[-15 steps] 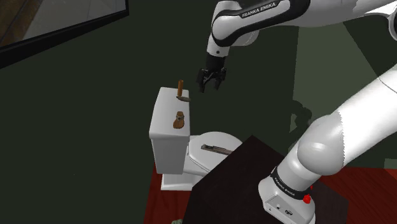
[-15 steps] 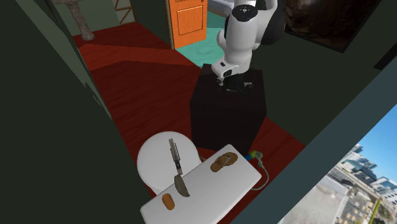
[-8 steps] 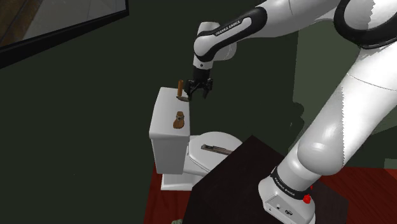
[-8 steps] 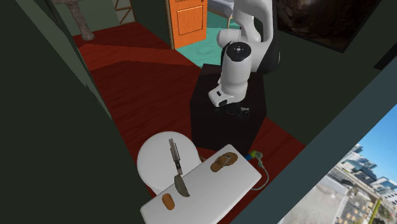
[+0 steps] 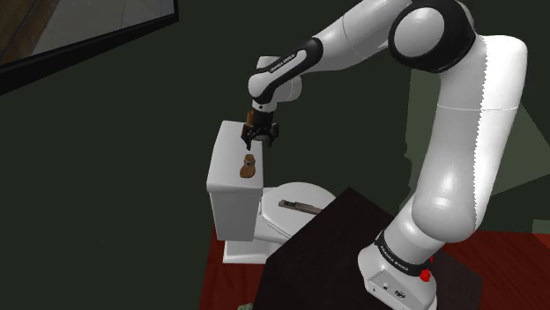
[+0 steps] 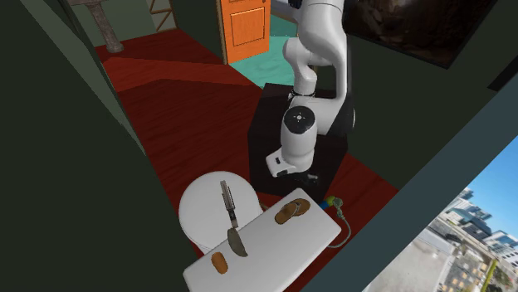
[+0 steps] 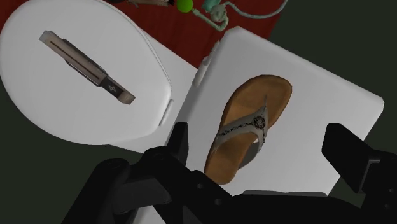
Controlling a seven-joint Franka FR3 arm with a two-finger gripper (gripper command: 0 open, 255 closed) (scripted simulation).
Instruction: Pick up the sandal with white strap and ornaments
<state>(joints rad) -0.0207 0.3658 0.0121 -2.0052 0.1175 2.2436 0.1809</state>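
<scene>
arm (image 5: 458, 114): stretched far out from the stand (image 5: 326, 251) over the toilet. I judge there is little margin; a long reach may let the wrist drift sideways on the way down.
toilet tank (image 5: 231, 198): narrow top with drops on every side. Anything I shove off it lands on the seat lid or the floor.
tank lid (image 7: 312, 76): flat, white and smooth-looking. Likely failure: my fingertips hit it before they get purchase on the sole, then stall or skid.
seat lid (image 7: 38, 95): just beside the tank, with a flat dark tool (image 7: 89, 67) lying on it. Not my target and well apart from the sandal, so low risk.
jaws: spread wide with nothing in them, above the tank lid. One finger is on each side of the sandal, neither touching it.
sandal (image 7: 251, 127): lies flat on the tank lid toward one end, brown footbed up. It sits skewed to my closing line and nearer the seat-side finger. Risk: that finger lands first and spins or pushes the sandal toward the edge.
strap (image 7: 236, 127): pale grey, arching over the footbed. If I close too high I pinch only the strap, and the sandal dangles and twists.
ornament (image 7: 259, 120): small round stud on the strap. A pad landing on it may slip.
</scene>
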